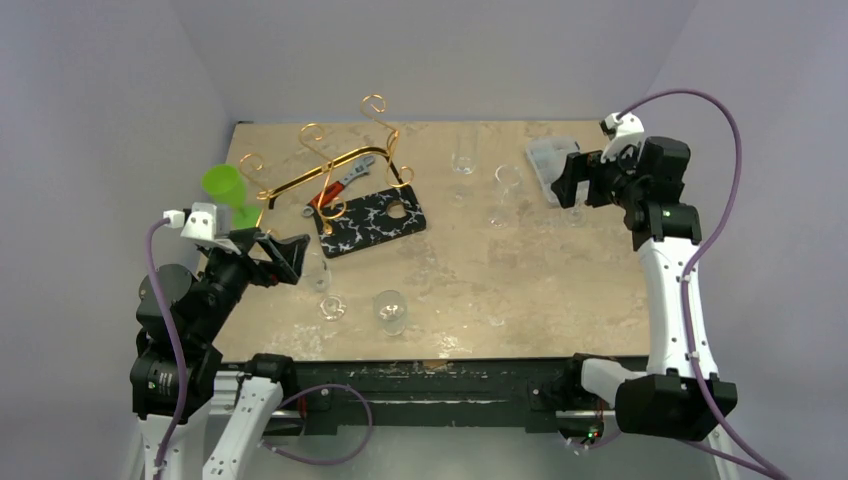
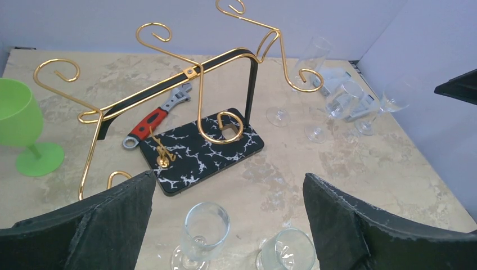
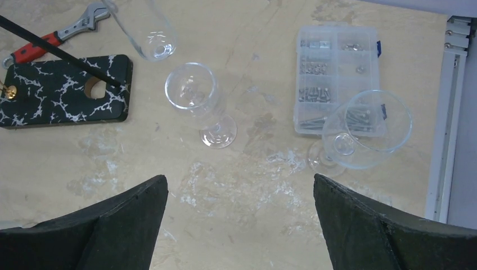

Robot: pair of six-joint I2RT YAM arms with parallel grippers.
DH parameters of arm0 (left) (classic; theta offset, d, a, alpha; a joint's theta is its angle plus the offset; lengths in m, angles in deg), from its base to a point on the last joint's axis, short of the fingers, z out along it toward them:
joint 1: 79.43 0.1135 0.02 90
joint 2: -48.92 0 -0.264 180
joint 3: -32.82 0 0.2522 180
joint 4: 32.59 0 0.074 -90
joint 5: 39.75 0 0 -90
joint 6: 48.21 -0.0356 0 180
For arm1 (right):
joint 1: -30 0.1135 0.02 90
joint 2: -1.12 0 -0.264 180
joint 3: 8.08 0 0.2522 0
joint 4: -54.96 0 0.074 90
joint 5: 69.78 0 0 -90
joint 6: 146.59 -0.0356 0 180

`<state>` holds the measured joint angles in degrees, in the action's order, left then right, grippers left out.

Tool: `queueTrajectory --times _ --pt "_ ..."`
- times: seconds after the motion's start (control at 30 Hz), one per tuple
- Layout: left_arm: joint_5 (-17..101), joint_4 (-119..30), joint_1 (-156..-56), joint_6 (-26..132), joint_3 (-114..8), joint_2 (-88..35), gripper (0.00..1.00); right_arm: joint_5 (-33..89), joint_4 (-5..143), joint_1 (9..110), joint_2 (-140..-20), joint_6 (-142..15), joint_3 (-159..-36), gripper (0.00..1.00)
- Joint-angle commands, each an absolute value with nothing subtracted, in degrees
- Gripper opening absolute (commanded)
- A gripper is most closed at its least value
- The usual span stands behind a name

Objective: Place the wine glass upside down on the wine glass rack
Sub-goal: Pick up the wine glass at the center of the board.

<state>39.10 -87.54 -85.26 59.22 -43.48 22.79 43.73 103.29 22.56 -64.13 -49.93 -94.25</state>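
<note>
Glass like this clear stemmed wine glass point(image 2: 205, 225), upright on the beige table point(image 2: 315, 169) just ahead of the left gripper point(image 2: 228, 180), is likely light, rigid, slippery and breakable. A gentle pinch on the stem or low on the bowl seems safest. Left gripper and right gripper point(image 3: 239, 181) both hang with jaws spread wide, holding nothing. The thin gold wire wine glass rack point(image 2: 191, 72) stands beyond, well apart. Several clear glasses stand about, and I cannot tell which is meant. This one's foot is partly cut off, and from above all look faint.
</note>
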Motion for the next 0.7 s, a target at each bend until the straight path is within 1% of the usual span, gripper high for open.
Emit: queueTrajectory --times 0.0,0.23,0.3,0.37,0.4,0.53,0.67 --pt "37.7 -85.7 -85.7 58.9 -44.7 22.5 1.00 41.7 102.2 22.7 -64.9 -49.7 -97.5 0.99" --pt "37.8 -86.1 -85.7 58.2 -44.5 22.3 1.00 40.4 102.6 22.7 -66.7 -47.8 -99.2 0.99" --pt "37.9 -86.3 -85.7 58.1 -44.6 22.2 1.00 45.2 104.4 22.8 -67.5 -42.5 -100.2 0.99" --pt "38.1 -86.4 -85.7 57.9 -44.5 22.1 1.00 53.1 110.1 22.9 -68.5 -33.8 -102.0 0.99" --pt "38.2 -86.5 -85.7 57.8 -44.4 22.1 1.00 55.0 112.5 23.3 -69.3 -30.2 -103.2 0.99" --pt "38.0 -86.7 -85.7 57.9 -44.7 21.9 1.00 49.2 120.6 26.0 -72.4 -23.0 -109.5 0.99" --pt "37.3 -88.1 -85.7 58.0 -44.6 22.7 1.00 47.9 123.5 26.1 -74.5 -23.7 -111.4 0.99"
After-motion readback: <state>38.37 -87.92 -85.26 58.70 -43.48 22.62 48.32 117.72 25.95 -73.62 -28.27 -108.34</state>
